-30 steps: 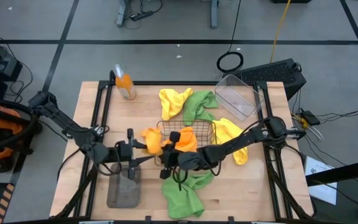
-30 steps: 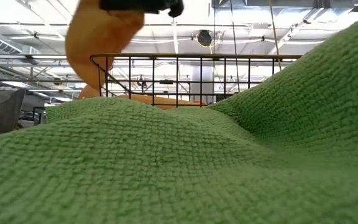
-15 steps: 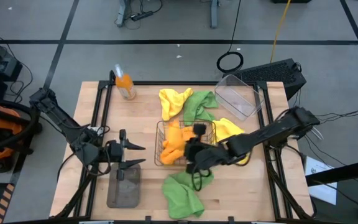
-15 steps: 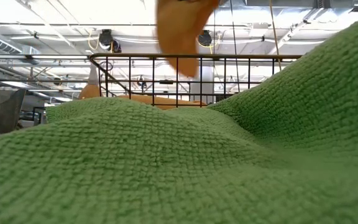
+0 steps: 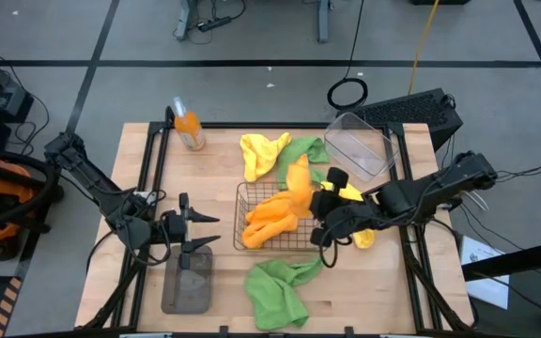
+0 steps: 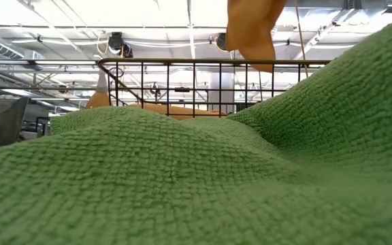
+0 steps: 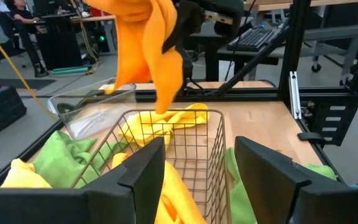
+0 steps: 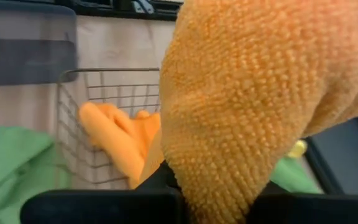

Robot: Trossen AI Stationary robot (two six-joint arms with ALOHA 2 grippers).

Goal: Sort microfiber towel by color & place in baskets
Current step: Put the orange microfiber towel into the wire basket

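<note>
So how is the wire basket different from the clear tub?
The wire basket is dark open mesh; the clear tub is see-through plastic. The wire basket holds an orange towel; the clear tub holds no towel. The basket sits mid-table, the tub at the far right corner. Both rest on the wooden table.

High view looks straight down — low view level; both show the wire basket (image 5: 278, 218).

1. My right claw (image 5: 325, 192) is clamped on an orange microfiber towel (image 5: 298, 178), which hangs over the far right side of the square dark wire-mesh basket (image 5: 242, 240).
2. That basket holds another crumpled orange towel (image 5: 269, 218).
3. The clear plastic rectangular tub (image 5: 363, 144) sits at the far right.
4. The shallow grey rectangular tray (image 5: 186, 288) lies near left.
</note>
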